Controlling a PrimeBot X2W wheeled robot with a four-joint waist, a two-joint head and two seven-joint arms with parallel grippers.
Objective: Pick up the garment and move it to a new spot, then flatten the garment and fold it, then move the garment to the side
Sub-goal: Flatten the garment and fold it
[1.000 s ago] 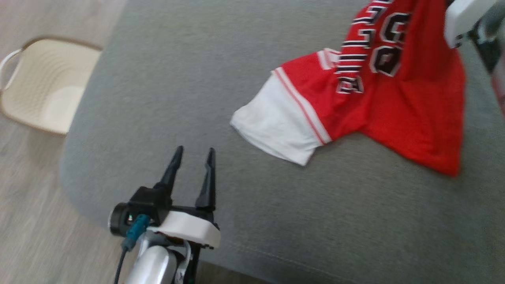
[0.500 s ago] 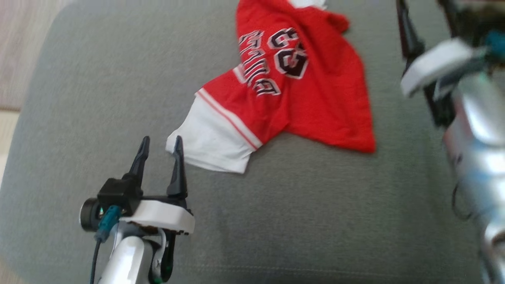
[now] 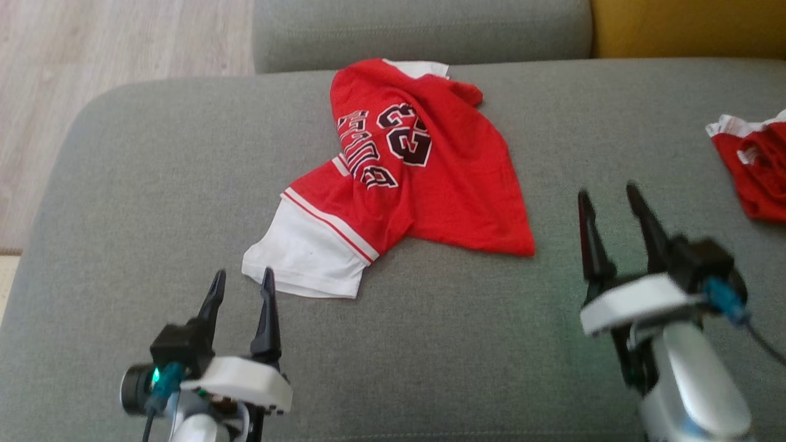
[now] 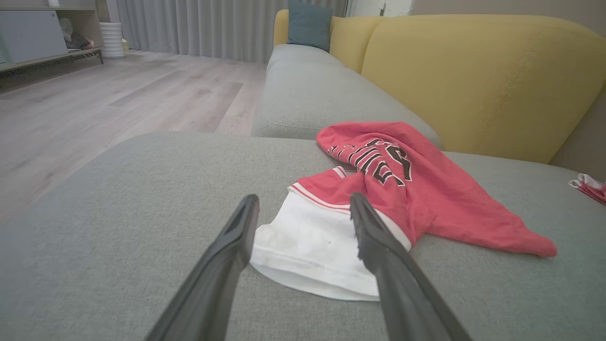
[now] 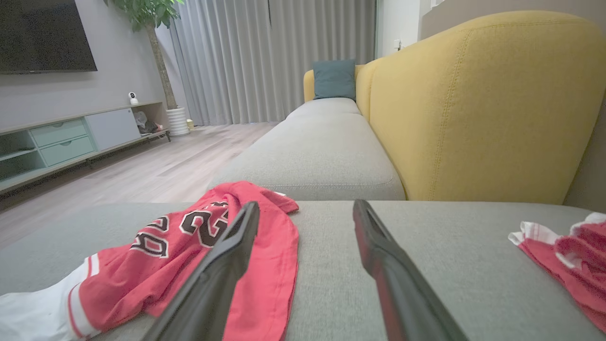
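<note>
Garment (image 3: 430, 184) lies crumpled on the sofa seat (image 3: 153, 184), its white sleeve (image 3: 301, 258) just ahead of our nearer left hand (image 3: 242, 276), our right hand (image 3: 605, 191) well aside, both spread, empty.

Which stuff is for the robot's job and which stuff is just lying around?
For the job: red jersey, left gripper, right gripper (both open), grey sofa seat under it.
Just lying about: other red cloth at the right, teal cushion, white plant pot.
</note>
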